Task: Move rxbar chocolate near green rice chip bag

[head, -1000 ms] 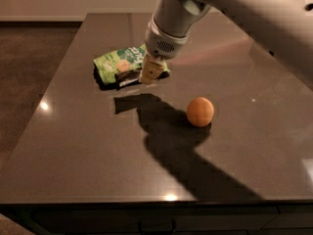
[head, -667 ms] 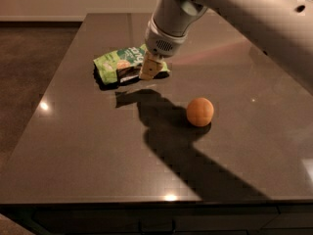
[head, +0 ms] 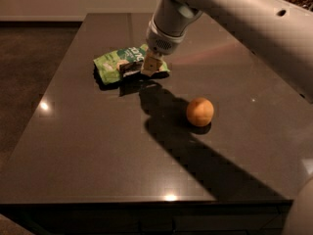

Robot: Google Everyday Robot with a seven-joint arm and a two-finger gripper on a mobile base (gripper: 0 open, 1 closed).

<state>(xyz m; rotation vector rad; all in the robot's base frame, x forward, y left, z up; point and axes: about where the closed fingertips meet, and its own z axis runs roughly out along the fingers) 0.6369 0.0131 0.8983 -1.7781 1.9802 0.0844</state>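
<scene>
The green rice chip bag [head: 111, 63] lies crinkled on the dark table, at the far left. The rxbar chocolate [head: 130, 68], black with a pale patch, sits against the bag's near right edge. My gripper [head: 149, 66] comes down from the upper right and is opening at the bar's right end, low over the table. The gripper hides the bar's right end and part of the bag's right side.
An orange ball [head: 200, 112] rests on the table [head: 98, 146] to the right of and nearer than the bag. My arm [head: 234, 18] spans the upper right and casts a long shadow across the table. The table's front edge runs along the bottom.
My gripper has carried the bar a little farther back and lower. The bar's shadow has closed up under it beside the bag. The ball has not moved.
</scene>
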